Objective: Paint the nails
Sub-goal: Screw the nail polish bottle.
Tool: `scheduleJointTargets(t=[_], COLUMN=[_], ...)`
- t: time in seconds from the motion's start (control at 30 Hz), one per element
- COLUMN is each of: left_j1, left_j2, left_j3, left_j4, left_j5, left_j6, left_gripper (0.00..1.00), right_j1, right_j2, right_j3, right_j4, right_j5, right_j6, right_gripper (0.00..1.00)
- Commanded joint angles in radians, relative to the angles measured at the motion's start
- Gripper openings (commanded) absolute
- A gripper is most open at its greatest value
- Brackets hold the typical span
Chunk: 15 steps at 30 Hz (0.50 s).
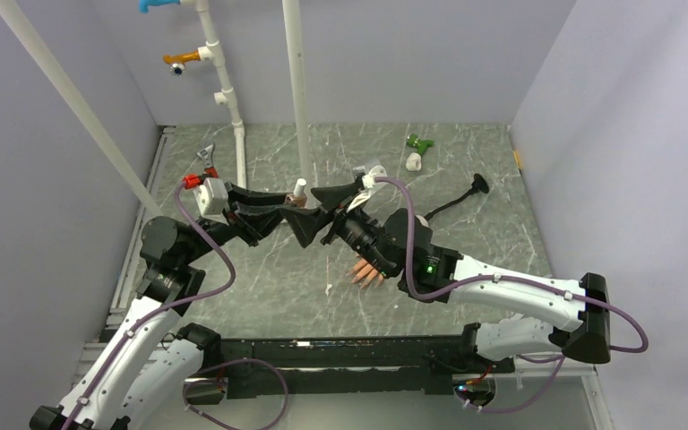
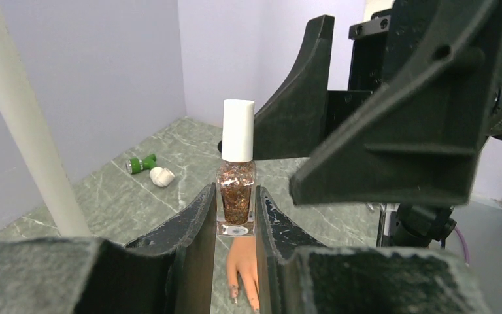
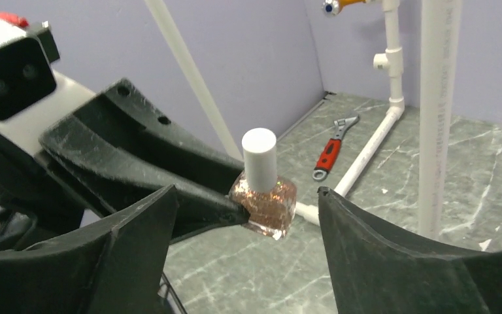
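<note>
- Left gripper (image 2: 235, 208): the fingers are pressing in on the glass body of the polish bottle (image 2: 236, 196), pinching it from both sides. The bottle is standing upright, held clear above the table (image 1: 260, 282).
- Polish bottle: square clear glass w/ copper-pink glitter inside. The white cap (image 2: 238, 131) is sitting on top, and nothing is touching it.
- Right gripper (image 3: 245, 195): the jaws are standing spread wide, one finger on each side of the bottle w/ clear gaps. They are touching neither glass nor cap. In the top view it is facing the left gripper head-on, near table centre.
- Mannequin hand (image 1: 367, 271): peach-coloured, it is lying on the table under the right arm's wrist, w/ fingers spread & pointing toward the near-left. In the left wrist view it is showing directly below the held bottle, btw. the two left fingers.
- Nails (image 2: 234, 296): these are sitting at the fingertips, well below the bottle. They are too small to tell whether any are carrying colour.
- Bkgd, far-left: a red-handled wrench (image 3: 330, 150) is lying on the table just beside the white pipe (image 3: 392, 98), which is rising along the back wall.
- Bkgd, far-right: a green piece (image 1: 419, 142) & a small white piece (image 1: 413, 162) are lying just beside each other. A black long-handled tool (image 1: 466, 193) is lying nearer the right arm.
</note>
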Motion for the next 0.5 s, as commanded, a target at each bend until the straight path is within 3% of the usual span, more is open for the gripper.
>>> scheduleJointTargets(t=[0.0,0.17,0.3,0.47], left_j1=[0.001,0.001,0.000,0.001], left_j2=[-0.005,-0.002,-0.001,0.016], left_j3=[0.033,0.042,0.040,0.041], left_j4=[0.061,0.039,0.056,0.099], left_j5=[-0.030,-0.027,0.001,0.073], left_j6=[0.015,0.030,0.018,-0.008], left_gripper=[0.00,0.00,0.00,0.00], right_j1=[0.010,0.006,-0.041,-0.236], right_j2=[-0.022,-0.090,-0.144,-0.163], right_j3=[0.016,-0.054,-0.123,-0.180], right_j4=[-0.006,0.069,0.135,0.240], right_j5=[-0.026,-0.063,-0.186,-0.641], right_j6=[-0.007,-0.088,-0.129,-0.045], right_gripper=[0.84,0.92,0.91,0.81])
